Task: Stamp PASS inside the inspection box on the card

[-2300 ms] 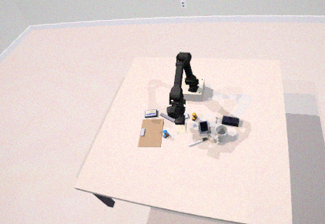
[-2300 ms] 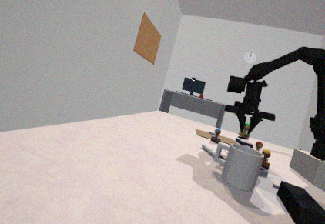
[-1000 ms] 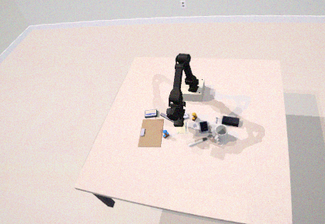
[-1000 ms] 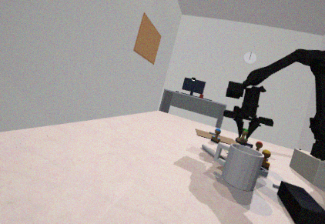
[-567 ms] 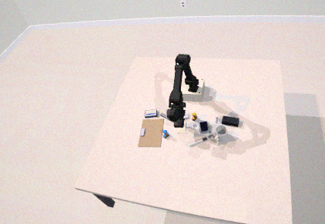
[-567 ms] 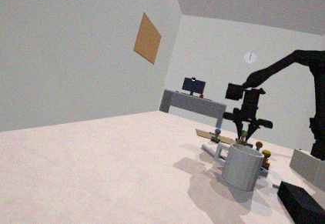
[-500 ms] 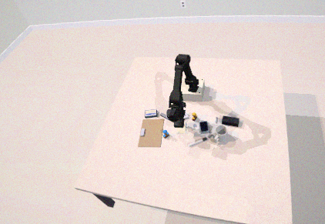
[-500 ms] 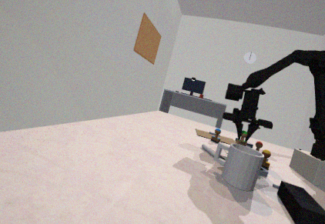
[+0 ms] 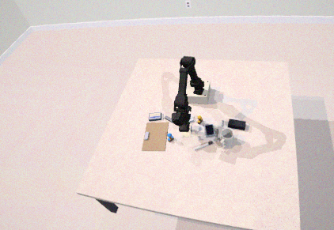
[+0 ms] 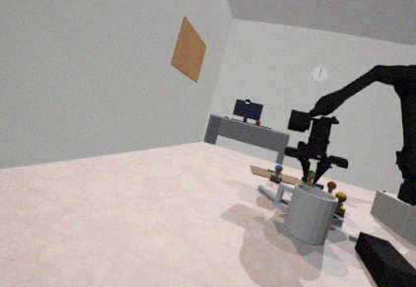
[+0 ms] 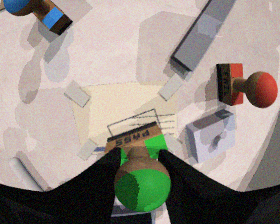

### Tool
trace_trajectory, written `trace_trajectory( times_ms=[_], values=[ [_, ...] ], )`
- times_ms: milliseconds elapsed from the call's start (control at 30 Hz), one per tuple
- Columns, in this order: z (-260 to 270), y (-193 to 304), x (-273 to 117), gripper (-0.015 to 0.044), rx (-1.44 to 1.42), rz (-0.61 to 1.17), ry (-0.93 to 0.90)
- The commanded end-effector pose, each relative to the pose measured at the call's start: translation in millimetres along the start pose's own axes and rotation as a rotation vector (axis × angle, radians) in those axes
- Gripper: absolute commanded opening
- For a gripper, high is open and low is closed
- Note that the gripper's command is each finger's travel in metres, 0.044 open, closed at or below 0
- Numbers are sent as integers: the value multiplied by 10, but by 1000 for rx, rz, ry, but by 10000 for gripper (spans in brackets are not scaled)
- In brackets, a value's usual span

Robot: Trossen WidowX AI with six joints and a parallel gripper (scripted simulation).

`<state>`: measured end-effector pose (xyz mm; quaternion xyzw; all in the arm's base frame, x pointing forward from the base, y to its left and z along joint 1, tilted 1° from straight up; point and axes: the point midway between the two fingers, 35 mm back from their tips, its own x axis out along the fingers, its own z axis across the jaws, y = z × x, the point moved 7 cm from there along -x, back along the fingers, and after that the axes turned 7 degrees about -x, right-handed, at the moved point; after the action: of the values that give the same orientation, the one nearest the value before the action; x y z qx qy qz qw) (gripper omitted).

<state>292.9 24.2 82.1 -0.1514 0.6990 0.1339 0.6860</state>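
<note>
Wrist view | gripper (image 11: 139, 155) (image 10: 313, 181) grips green-topped stamp (image 11: 142, 187) (image 10: 311, 178) | block reads "PASS"

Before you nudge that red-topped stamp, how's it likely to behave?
The red-topped stamp would probably slide or tip over, since it seems to stand upright on its block. It's likely stiff, judging by its solid-looking block and handle. The smooth knob might feel slippery.
</note>
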Motion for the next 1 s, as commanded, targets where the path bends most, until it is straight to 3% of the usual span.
trace_trajectory(
  times_ms=[0, 967],
  values=[
    [0, 1, 29, 0, 2, 3, 0],
    [-8, 5, 220, 0, 1, 2, -4]
  ],
)
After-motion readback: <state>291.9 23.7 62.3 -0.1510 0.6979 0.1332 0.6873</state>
